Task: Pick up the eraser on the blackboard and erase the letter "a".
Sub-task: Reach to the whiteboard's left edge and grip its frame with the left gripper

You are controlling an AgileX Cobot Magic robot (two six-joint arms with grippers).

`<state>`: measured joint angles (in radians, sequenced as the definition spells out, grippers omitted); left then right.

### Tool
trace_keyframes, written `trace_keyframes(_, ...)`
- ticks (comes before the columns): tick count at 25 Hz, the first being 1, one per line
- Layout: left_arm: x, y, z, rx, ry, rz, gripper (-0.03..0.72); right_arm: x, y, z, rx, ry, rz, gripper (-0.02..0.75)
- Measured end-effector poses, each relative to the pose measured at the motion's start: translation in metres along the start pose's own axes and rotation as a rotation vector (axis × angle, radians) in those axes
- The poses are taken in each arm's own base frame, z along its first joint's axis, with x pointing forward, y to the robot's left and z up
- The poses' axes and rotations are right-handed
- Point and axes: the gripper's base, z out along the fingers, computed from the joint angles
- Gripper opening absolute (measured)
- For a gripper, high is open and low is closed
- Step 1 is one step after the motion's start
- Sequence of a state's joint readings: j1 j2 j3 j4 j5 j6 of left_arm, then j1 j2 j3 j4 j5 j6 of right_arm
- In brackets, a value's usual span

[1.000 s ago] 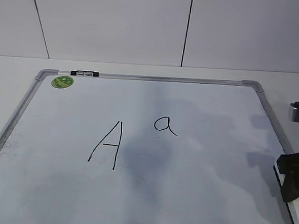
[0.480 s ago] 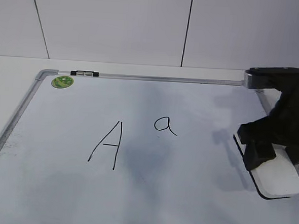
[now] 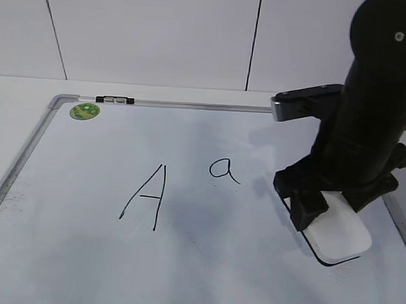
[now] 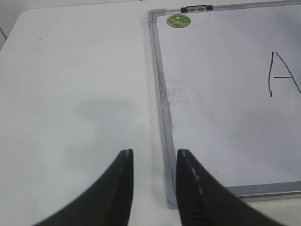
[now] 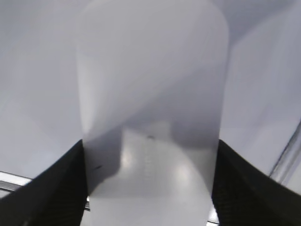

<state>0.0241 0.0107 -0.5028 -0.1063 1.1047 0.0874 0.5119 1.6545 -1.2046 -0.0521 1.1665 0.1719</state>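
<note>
Right tool pointing down, fingers clamped, left tool raised and tilted, fingers slightly parted

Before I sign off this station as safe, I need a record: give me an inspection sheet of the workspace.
Surface: white table, bare where visible.
Job's things: blackboard lies flat; letter "a" intact; eraser right of it.
Clutter: capital "A"; green magnet at the top-left corner; smudges by the left frame.
Grippers: right gripper shut on the eraser; left gripper open, holding nothing, over the board's near-left corner.
Cables: one by the right arm, at the picture's right edge.
Surroundings: white panelled wall.
</note>
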Motion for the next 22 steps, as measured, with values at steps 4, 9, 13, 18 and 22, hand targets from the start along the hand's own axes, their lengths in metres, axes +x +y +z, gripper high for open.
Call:
trace_keyframes(4,0.0,0.0,0.0,0.0,0.0,0.0,0.235,-0.006,0.017,0.001,0.024,0.009,-0.067,0.56)
trace_keyframes(9,0.0,-0.001,0.0,0.007,-0.001,-0.004,0.235,-0.008,0.026,0.004,0.038,0.026,-0.1,0.56)
trace_keyframes(13,0.0,-0.001,0.0,0.013,-0.001,-0.007,0.235,-0.007,0.026,0.005,0.041,0.033,-0.101,0.56)
trace_keyframes(18,0.0,-0.001,0.0,0.015,-0.001,-0.007,0.235,-0.007,0.026,0.005,0.041,0.033,-0.101,0.56)
trace_keyframes(22,0.0,-0.002,0.0,0.021,-0.002,-0.011,0.235,-0.008,0.026,0.005,0.04,0.026,-0.101,0.56)
